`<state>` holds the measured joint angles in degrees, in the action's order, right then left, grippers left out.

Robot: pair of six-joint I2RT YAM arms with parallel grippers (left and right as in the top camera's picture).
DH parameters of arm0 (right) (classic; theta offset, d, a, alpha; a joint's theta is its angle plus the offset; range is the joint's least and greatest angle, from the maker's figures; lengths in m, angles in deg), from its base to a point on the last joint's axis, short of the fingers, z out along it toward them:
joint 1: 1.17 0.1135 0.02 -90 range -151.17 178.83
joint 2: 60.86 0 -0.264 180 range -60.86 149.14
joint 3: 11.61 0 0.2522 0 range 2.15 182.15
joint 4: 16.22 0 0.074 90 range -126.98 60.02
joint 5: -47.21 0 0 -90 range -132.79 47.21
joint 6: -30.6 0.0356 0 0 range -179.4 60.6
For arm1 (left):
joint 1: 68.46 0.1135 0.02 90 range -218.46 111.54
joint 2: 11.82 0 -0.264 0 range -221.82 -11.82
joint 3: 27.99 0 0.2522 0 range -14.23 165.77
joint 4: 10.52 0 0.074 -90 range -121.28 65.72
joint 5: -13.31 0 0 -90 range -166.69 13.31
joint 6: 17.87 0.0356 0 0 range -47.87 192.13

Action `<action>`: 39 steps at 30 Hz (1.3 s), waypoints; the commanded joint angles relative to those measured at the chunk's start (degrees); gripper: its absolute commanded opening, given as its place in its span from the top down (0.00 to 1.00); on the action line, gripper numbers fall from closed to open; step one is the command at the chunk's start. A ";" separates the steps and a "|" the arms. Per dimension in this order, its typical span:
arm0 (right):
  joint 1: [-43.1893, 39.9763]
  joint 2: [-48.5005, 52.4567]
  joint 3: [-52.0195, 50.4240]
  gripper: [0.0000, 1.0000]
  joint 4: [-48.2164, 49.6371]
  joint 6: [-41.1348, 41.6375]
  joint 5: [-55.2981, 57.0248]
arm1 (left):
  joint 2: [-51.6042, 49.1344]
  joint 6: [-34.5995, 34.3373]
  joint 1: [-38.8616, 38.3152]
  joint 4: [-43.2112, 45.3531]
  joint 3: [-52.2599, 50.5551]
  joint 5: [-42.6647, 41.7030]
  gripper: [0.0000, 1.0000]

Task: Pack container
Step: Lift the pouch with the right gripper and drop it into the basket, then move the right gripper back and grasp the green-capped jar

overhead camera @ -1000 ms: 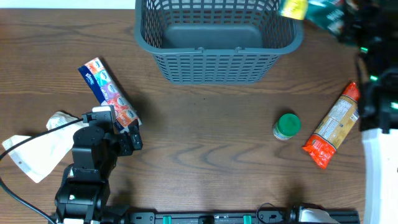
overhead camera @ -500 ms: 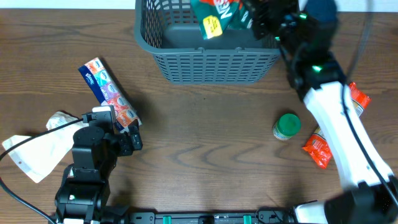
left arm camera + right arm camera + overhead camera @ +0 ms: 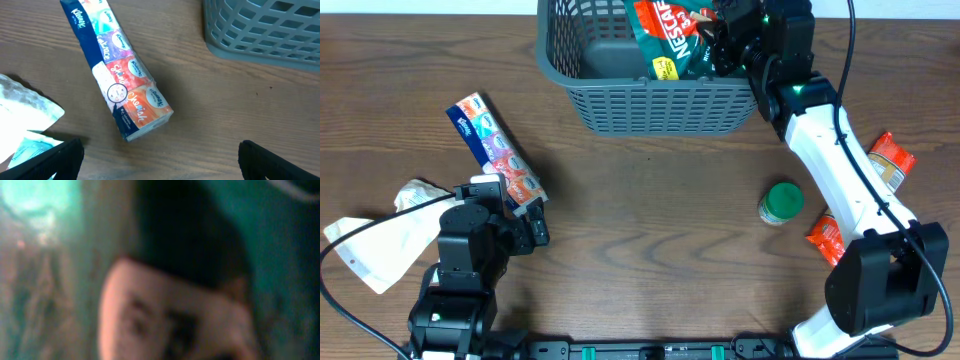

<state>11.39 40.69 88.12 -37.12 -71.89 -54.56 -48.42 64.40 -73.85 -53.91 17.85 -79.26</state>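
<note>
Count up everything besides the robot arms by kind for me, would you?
Basket: 1
Soft packets: 4 (green Nescafe packet, orange packet, white bag, small teal-and-white packet)
Tissue pack: 1
Green-lidded jar: 1
Total: 7

The container (image 3: 665, 108) is a large dark grey plastic basket, rectangular, with lattice-grid walls, a thick rim and a solid base. It stands upright at the far edge of the table, its far side cut off by the overhead frame. Over its open top, towards the right, a green and red Nescafe pouch (image 3: 670, 35) is held tilted by the right gripper; whether it touches the base cannot be told.
</note>
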 commanded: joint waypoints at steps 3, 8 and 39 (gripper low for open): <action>0.17 1.05 3.63 0.99 -1.75 -0.46 0.85 | -0.02 -0.50 0.24 -0.11 1.44 0.68 0.02; 0.17 1.53 3.63 0.99 -1.90 -0.44 0.87 | -0.02 -0.50 0.24 -0.13 1.44 0.66 0.01; -0.46 -0.07 6.75 0.35 -7.82 0.07 0.83 | -0.02 -0.50 0.24 -0.17 1.42 0.68 0.01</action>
<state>11.35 42.79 91.53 -43.58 -72.40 -53.47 -48.42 64.40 -73.85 -53.97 17.85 -79.26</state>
